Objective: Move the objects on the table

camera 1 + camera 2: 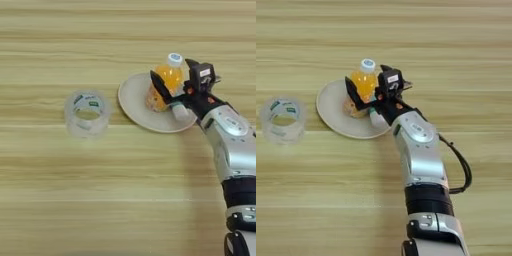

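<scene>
In the left eye view, the table (60, 200) is seen as a broad light wood-grain surface filling the picture. A clear tape roll (88, 113) with a teal-marked core lies flat on it at centre left, well apart from everything else. To its right a round beige plate (134, 102) rests on the table, and the small orange-drink bottle (165, 85) with a white cap stands on the plate, tilted slightly. The right gripper (173, 84) is reached in from the right on a silver forearm; its two black fingers are spread apart on either side of the bottle, one finger (159, 86) lying across the bottle's front and the other behind its right side. Whether the fingers press on the bottle cannot be told. A pale end of the green-white tube (179, 111) is seen on the plate just below the gripper, largely covered by it. In the right eye view, the same scene is shown with the tape roll (283, 119) near the left edge and the plate (331, 107) left of centre. The bottle (363, 82) is seen between the parted fingers of the gripper (370, 86), and the tube (376, 118) is seen on the plate's right part beside the arm. The silver forearm is seen running down to the bottom edge, with a black cable (461, 167) looping at its right side.
</scene>
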### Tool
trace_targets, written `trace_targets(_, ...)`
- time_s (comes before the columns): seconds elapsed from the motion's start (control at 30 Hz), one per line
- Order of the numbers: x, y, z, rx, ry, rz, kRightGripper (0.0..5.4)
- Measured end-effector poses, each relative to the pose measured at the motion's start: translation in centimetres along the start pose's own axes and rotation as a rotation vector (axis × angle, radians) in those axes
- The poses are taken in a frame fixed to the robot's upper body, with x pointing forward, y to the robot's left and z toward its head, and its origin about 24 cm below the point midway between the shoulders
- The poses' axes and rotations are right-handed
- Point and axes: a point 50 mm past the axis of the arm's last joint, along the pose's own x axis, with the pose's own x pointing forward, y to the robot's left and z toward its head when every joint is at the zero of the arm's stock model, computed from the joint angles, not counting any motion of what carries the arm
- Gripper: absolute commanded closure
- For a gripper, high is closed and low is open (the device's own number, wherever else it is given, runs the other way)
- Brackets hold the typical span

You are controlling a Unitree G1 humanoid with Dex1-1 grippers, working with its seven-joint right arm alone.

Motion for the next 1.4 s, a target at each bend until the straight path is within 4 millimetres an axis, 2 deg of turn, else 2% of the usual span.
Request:
trace_targets(0.33,0.4,-0.2,-1.5,0.038,0.061,0.002,0.05)
trace_targets(0.67,2.1,-0.2,-2.3,0.061,0.1,0.018,0.05)
trace_targets(1.0,2.3,0.1,-2.3,0.055,0.092,0.031,1.05)
trace_targets(1.17,2.4,0.3,-2.2,0.055,0.088,0.039,1.75)
trace_targets(1.4,2.6,0.5,-1.9,0.05,0.075,0.053,1.96)
